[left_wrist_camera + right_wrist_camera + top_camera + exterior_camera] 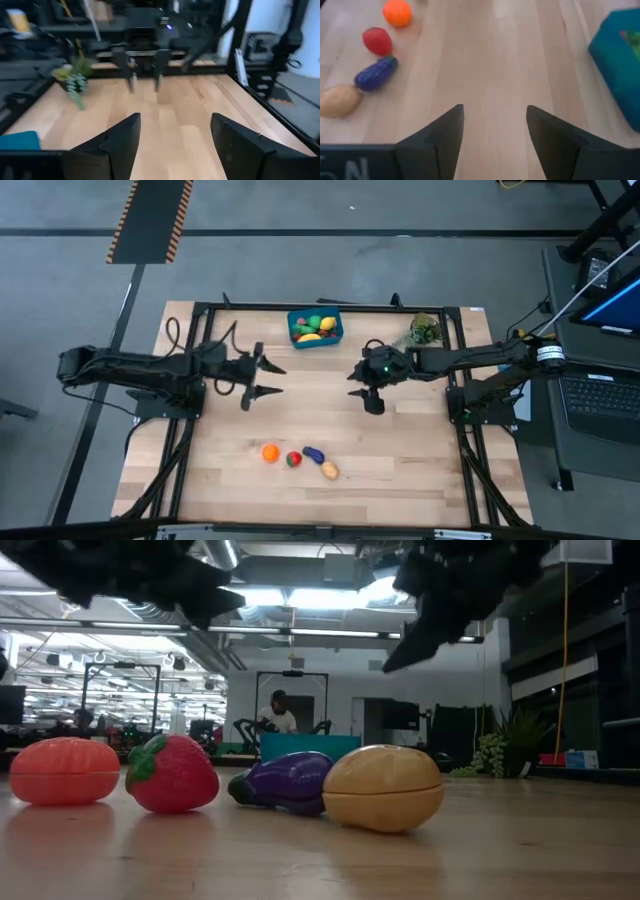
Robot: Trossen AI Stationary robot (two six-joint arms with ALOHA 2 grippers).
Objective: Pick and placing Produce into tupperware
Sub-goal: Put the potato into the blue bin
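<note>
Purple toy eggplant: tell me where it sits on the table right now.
In the high view the purple toy eggplant lies on the wooden table near its front edge, third in a short row, between the red strawberry and the tan potato.

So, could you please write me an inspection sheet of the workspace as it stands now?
Surface: wooden table, dark frame around it.
Job's things: blue tupperware at the far edge, holding several pieces; orange, strawberry, eggplant and potato in a row near the front.
Clutter: plant sprig at the far right corner.
Grippers: left gripper and right gripper open, empty, above the table.
Cables: loops beside the left arm.
Surroundings: laptop at right; a person far behind.
</note>
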